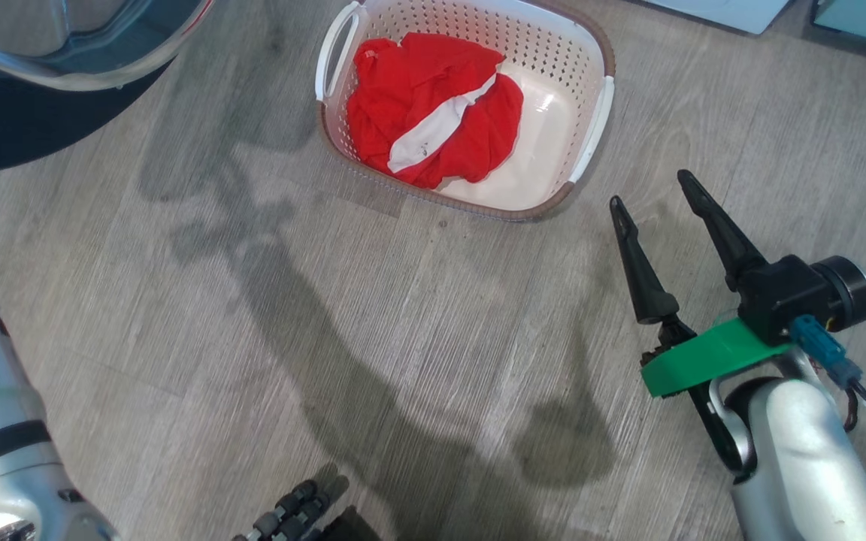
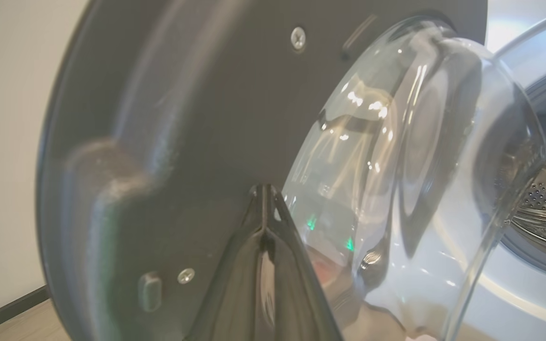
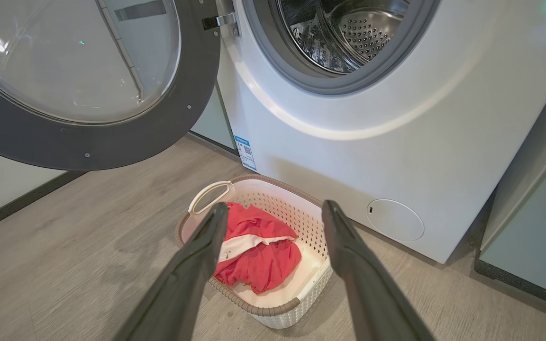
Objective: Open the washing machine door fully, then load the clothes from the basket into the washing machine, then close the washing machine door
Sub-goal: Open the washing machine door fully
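The left pincer [image 2: 264,189] is pressed together and holds nothing; its tip lies right at the dark inner rim of the washing machine door [image 2: 183,118], just beside the bulging glass bowl [image 2: 396,156] (whether it touches the rim cannot be told). The right pincer [image 1: 651,191] is spread wide and empty, apart from everything; it hangs over the grey wood-look floor [image 1: 328,300] just beside the basket [image 1: 598,120], fingers pointing toward it.

The basket stands on the floor right in front of the washing machine [image 3: 349,156], its two white handles at the robot's left and right, so its length seems to run across the head view. The clothes [image 1: 418,105] lie bunched in its left half, near the left handle, with a white strip running slantwise over the red; the right half shows bare basket floor.

Beyond, the door is swung wide to the robot's left on its hinge, inner face and bowl turned to the room; the steel drum [image 3: 349,33] opens toward the robot. Low on the machine's front, left corner, sits a blue sticker [image 3: 245,151] with a square code; its writing is too small to read. A round service flap [image 3: 395,220] is at lower right; pale teal cabinets [image 3: 529,237] flank the machine.
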{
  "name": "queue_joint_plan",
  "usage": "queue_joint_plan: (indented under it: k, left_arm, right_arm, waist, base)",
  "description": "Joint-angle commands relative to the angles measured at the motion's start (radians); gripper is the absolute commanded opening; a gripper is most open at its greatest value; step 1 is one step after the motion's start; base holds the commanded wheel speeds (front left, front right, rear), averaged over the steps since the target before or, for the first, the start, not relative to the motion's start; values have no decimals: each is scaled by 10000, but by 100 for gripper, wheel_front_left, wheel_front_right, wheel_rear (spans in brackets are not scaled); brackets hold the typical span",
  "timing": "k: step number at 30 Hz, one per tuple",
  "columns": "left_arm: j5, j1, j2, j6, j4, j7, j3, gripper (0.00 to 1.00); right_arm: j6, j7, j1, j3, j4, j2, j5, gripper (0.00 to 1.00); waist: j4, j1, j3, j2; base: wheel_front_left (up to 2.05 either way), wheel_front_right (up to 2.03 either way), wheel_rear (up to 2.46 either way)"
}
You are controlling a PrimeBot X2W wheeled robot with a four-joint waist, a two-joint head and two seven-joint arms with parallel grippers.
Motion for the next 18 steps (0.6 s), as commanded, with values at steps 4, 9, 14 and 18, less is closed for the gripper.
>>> queue_joint_plan:
  k: [4, 9, 14, 18]
  left_arm:
    - [165, -151, 524, -41, -265, -48, 515, 0]
    - [281, -21, 396, -104, -308, -48, 665, 0]
    - [464, 144, 429, -147, -255, -48, 574, 0]
    - [569, 397, 453, -167, -385, -48, 281, 0]
  right_arm:
    - [0, 79, 223, 212, -476, 74, -121, 100]
    - [0, 117, 212, 193, -497, 74, -144, 100]
    - [0, 29, 190, 232, -345, 74, -33, 100]
    - [0, -170, 182, 280, -94, 74, 147, 100]
  waist:
    - [50, -1, 80, 0]
    - [83, -1, 68, 0]
    - [49, -1, -177, 0]
    - [-15, -1, -576, 0]
  base:
    - [0, 0, 0]
    - [0, 0, 0]
    - [0, 0, 0]
    - [0, 0, 0]
